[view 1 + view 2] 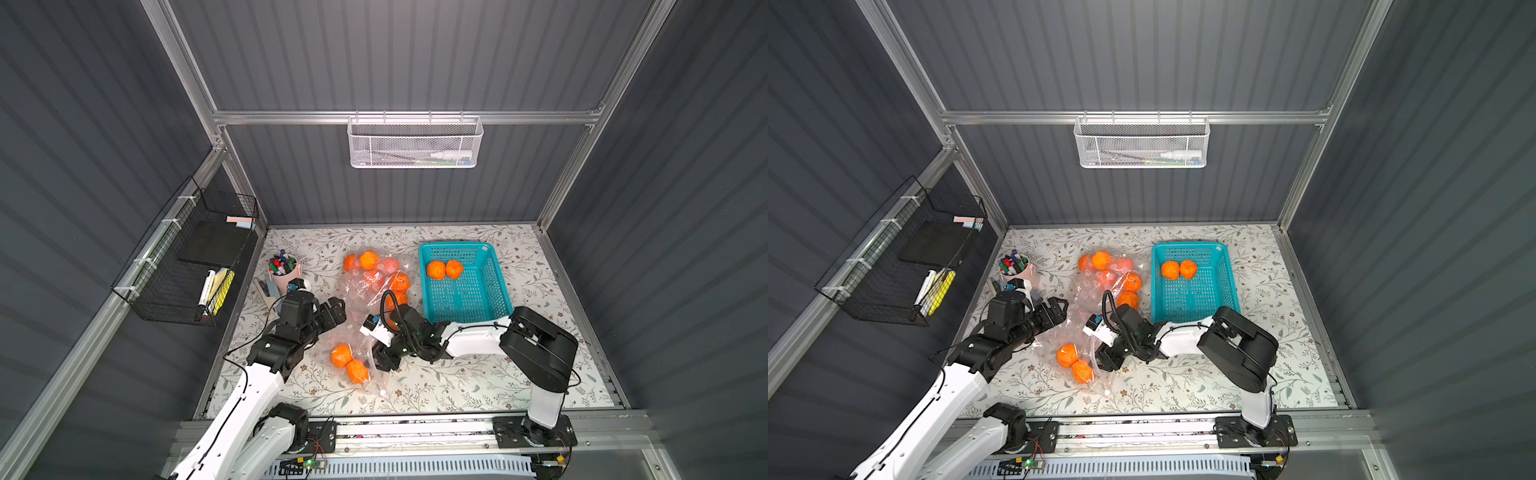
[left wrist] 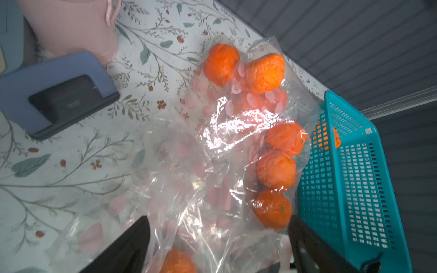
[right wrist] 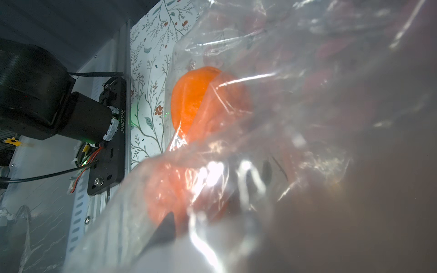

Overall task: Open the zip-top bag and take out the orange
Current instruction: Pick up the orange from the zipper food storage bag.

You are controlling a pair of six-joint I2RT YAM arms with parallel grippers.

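A clear zip-top bag [image 1: 357, 307] with pink prints lies crumpled mid-table, also in the left wrist view [image 2: 189, 165]. Two oranges [image 1: 340, 355] [image 1: 357, 371] sit at its near end; several more [image 1: 399, 282] lie at the far end. My left gripper [image 1: 336, 308] [image 2: 218, 236] is open beside the bag's left edge, loose plastic between its wide-apart fingers. My right gripper [image 1: 380, 362] reaches into the bag's near end from the right, close to the two oranges. In the right wrist view, plastic covers most of it; one finger [image 3: 165, 227] shows beside an orange [image 3: 170, 193].
A teal basket [image 1: 490, 309] at the back right holds two oranges [image 1: 435, 270]. A pink cup of markers [image 1: 284, 270] and a blue hole punch [image 2: 59, 94] stand at the left. A black wire rack [image 1: 187, 266] hangs on the left wall, a white mesh basket [image 1: 415, 141] on the back wall.
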